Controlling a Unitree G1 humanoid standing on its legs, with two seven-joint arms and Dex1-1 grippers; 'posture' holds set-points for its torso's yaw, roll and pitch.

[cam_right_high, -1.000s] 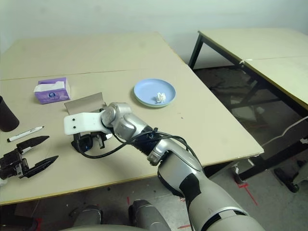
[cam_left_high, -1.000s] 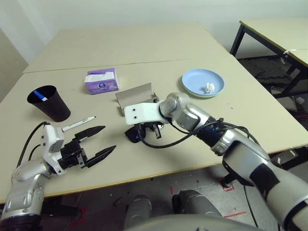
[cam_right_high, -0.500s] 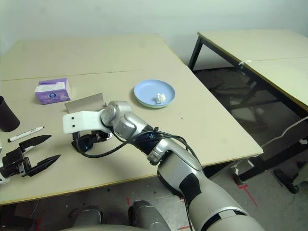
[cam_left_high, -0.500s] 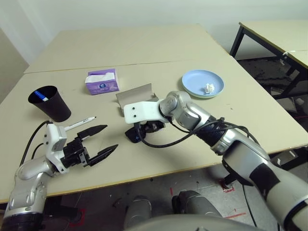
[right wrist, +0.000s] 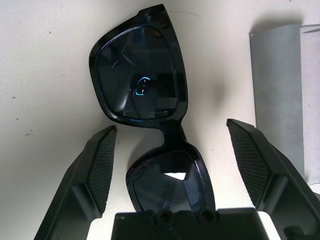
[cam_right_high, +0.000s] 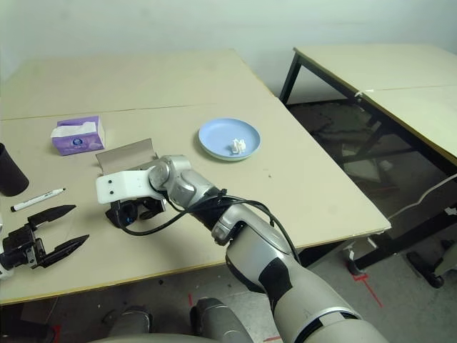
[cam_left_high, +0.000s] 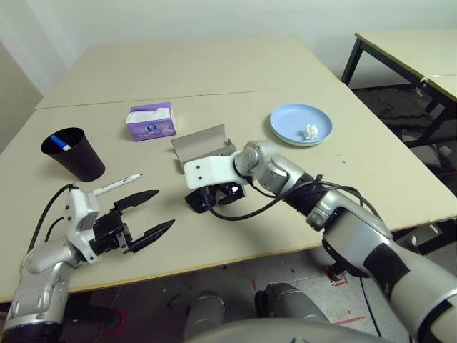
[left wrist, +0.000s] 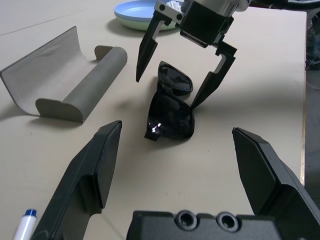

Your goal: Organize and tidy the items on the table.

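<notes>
Black sunglasses (left wrist: pixel 170 107) folded, lying flat on the table (cam_left_high: pixel 214 71), lenses up, centre of the near half. Grey glasses case (cam_left_high: pixel 202 145) open and empty, just beside them at 12 o'clock. Purple tissue box (cam_left_high: pixel 151 120) at 11 o'clock of the case, near the seam. Black cup (cam_left_high: pixel 73 153) upright at 9 o'clock, blue-capped marker (cam_left_high: pixel 64 147) inside. Black-capped marker (cam_left_high: pixel 116 184) flat on the table at 5 o'clock of the cup. Blue plate (cam_left_high: pixel 300 123) at 2 o'clock, stacked on a green plate (left wrist: pixel 125 18), holding the white paper ball (cam_left_high: pixel 310 131).
</notes>
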